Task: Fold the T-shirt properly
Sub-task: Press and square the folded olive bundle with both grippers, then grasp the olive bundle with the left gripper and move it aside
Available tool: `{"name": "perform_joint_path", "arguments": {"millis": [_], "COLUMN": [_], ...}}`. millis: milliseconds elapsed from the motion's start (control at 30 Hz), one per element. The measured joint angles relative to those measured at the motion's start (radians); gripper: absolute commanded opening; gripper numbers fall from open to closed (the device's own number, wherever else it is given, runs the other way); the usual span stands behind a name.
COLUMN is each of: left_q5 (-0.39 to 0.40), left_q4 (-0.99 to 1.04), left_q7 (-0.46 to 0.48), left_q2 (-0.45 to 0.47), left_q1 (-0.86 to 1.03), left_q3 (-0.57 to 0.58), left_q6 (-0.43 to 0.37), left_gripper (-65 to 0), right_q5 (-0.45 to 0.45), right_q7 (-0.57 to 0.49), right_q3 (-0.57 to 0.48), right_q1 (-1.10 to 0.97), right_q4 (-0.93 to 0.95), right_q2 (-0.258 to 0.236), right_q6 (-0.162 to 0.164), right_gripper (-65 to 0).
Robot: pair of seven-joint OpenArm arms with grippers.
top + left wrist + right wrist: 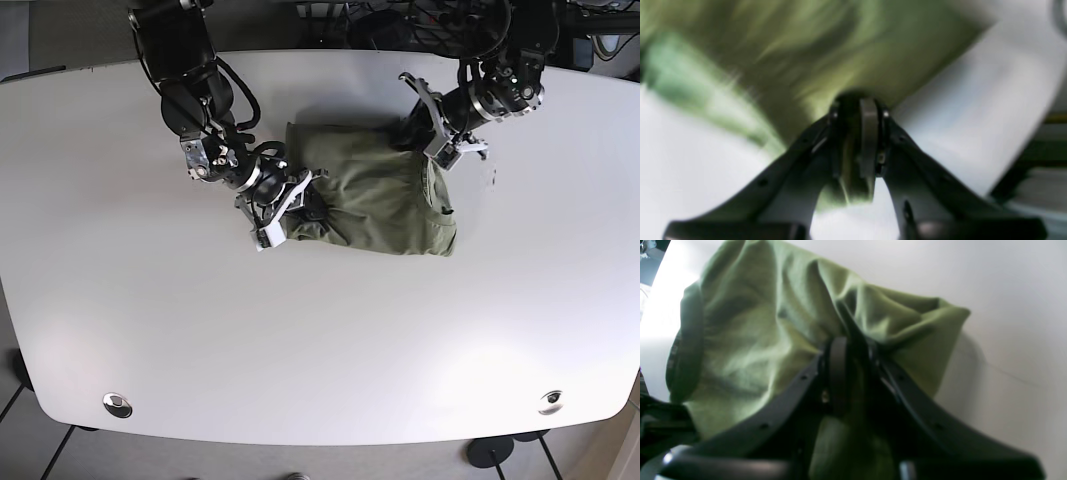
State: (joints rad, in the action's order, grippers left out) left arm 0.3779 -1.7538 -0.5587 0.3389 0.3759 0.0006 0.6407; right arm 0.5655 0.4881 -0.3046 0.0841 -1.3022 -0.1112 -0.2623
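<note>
Both jaws clamp the T-shirt's (pixel 375 200) opposite edges.

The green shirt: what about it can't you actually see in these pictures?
- Left wrist view: the shirt is smeared by motion blur; folds unreadable.
- Right wrist view: the right gripper covers the pinched cloth.
- Base view: sleeves and collar are lost in the bunched fabric; its underside is against the table.

Both arms reach inward from the far edge, grippers closed on cloth.
The black left gripper (pixel 858 133) pinches the crumpled olive-green T-shirt (pixel 380 205) between its jaws; the black right gripper (pixel 853 366) clamps its opposite side.
</note>
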Motion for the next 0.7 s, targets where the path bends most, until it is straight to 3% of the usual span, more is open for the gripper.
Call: {"name": "perform_joint_path", "arguments": {"millis": [300, 467, 533, 700], "left_q5": [0.003, 0.008, 0.006, 0.003], "left_q4": [0.042, -0.058, -0.076, -0.077], "left_q7": [0.002, 0.0, 0.0, 0.0], "left_q2": [0.031, 0.013, -0.034, -0.101], "left_q1": [0.002, 0.046, 0.055, 0.068], "left_q3": [-0.217, -0.21, -0.211, -0.195], "left_q6": [0.011, 0.011, 0.011, 0.003], "left_gripper": [-58.5, -58.3, -58.3, -58.3], "right_q5": [0.007, -0.012, -0.017, -0.013], "right_q7": [-0.009, 0.08, 0.092, 0.082], "right_q3": [-0.01, -0.004, -0.005, -0.011], "right_q1": [-0.001, -0.031, -0.016, 0.089], "right_q4": [-0.016, -0.212, -0.257, -0.171], "right_q2": [-0.014, -0.054, -0.053, -0.07], "right_q6": [-0.006, 0.016, 0.023, 0.011], "right_gripper": [-57.4, -57.5, -57.5, -57.7]}}
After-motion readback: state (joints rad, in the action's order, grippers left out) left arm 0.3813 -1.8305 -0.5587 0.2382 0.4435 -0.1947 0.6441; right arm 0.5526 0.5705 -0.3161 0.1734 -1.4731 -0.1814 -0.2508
